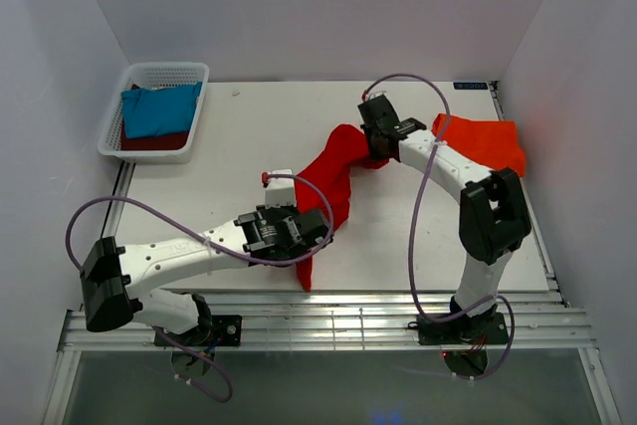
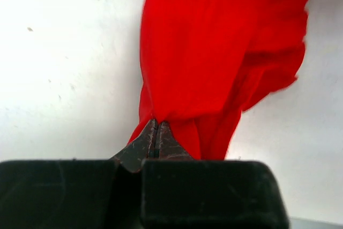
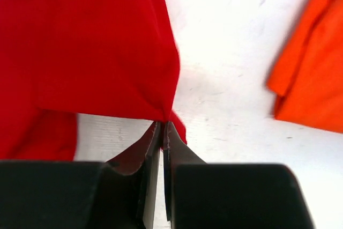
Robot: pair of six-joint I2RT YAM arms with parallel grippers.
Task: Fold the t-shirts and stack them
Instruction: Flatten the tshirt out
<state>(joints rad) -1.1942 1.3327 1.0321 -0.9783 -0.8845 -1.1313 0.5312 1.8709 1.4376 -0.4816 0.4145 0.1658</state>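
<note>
A bright red t-shirt [image 1: 333,181] hangs stretched between my two grippers above the middle of the table. My left gripper [image 1: 311,229] is shut on its near end; the cloth [image 2: 214,57] rises from the closed jaws in the left wrist view. My right gripper [image 1: 370,143] is shut on its far end, pinching a corner of the red cloth [image 3: 96,52]. An orange-red t-shirt [image 1: 483,142] lies folded at the back right, also seen in the right wrist view [image 3: 313,73]. A teal-blue t-shirt [image 1: 159,109] lies on a dark maroon one [image 1: 149,141] in the basket.
A white plastic mesh basket [image 1: 117,116] stands at the back left corner. White walls enclose the table on three sides. A metal rail [image 1: 328,320] runs along the near edge by the arm bases.
</note>
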